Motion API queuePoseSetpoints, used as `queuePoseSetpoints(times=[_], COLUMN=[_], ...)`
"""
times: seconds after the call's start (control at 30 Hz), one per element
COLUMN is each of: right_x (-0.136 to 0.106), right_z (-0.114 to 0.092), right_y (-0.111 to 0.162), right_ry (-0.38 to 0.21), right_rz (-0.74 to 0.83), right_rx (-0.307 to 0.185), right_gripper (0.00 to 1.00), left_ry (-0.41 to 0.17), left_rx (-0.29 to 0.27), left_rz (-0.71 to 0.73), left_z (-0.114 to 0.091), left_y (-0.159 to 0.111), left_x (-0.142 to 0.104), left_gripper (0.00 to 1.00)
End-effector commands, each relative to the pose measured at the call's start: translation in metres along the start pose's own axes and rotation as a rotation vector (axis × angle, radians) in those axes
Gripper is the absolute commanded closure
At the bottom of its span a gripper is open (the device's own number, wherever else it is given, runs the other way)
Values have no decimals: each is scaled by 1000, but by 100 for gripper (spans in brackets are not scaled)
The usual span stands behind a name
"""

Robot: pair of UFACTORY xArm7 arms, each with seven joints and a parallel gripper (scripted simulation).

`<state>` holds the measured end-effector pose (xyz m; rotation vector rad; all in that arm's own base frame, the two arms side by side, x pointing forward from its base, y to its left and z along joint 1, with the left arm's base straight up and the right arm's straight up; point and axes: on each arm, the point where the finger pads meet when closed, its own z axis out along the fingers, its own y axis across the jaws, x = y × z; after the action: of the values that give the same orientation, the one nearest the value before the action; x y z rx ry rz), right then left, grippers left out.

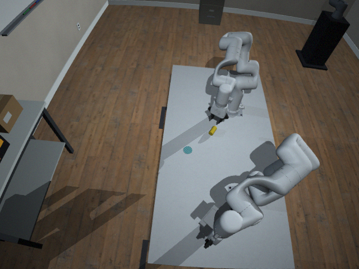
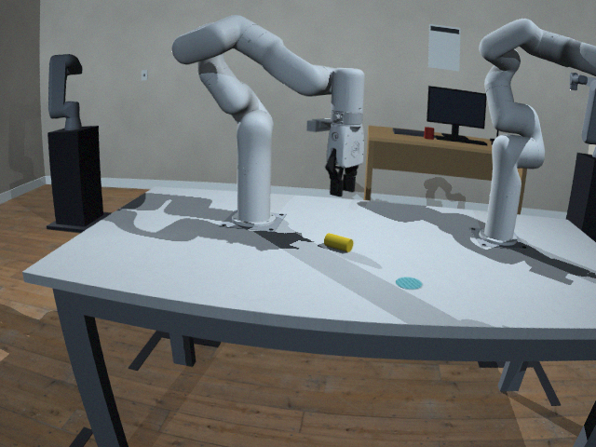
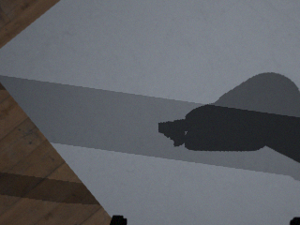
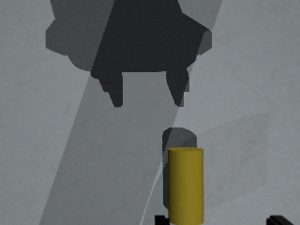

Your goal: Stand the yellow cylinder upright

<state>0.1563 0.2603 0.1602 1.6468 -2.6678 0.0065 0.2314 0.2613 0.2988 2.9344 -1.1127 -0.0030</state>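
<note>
The yellow tall cylinder (image 1: pixel 212 130) (image 2: pixel 338 242) (image 4: pixel 186 187) lies on its side on the table. The cyan circle (image 1: pixel 187 149) (image 2: pixel 409 283) is flat on the table with nothing on it, a short way from the cylinder. My right gripper (image 1: pixel 217 120) (image 2: pixel 343 190) (image 4: pixel 220 219) points down above the table near the cylinder, part-way open and empty, not touching it. In the right wrist view the cylinder runs lengthwise, close to the left-hand fingertip. My left gripper (image 1: pixel 207 244) (image 3: pixel 206 220) is wide open and empty, far from both, over the table's other end.
The white table (image 1: pixel 185 185) (image 2: pixel 192 278) carries both arm bases, one near the cylinder and one beyond the circle. Arm shadows cross the table. The circle lies near the table's long edge, on the side away from the bases.
</note>
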Motion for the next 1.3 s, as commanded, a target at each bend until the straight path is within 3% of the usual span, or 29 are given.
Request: queuePoseSetpoints(times=[0.0,0.63,0.97,1.03,1.27], right_x=[-1,-2,-7,-7,-12], right_z=[-1,3,20,20,38], right_y=[0,0,0,0,-1], right_ry=[-3,25,149,149,279], right_rz=[0,-1,-1,-1,0], right_rx=[0,-2,-1,-1,0], right_gripper=[44,44,44,44,44], left_ry=[1,1,1,1,1], left_rx=[4,4,4,4,4], left_rz=[0,0,0,0,0], left_z=[-1,-1,-1,-1,-1], left_y=[-1,-1,-1,-1,-1], left_x=[0,0,0,0,0], left_gripper=[0,0,0,0,0])
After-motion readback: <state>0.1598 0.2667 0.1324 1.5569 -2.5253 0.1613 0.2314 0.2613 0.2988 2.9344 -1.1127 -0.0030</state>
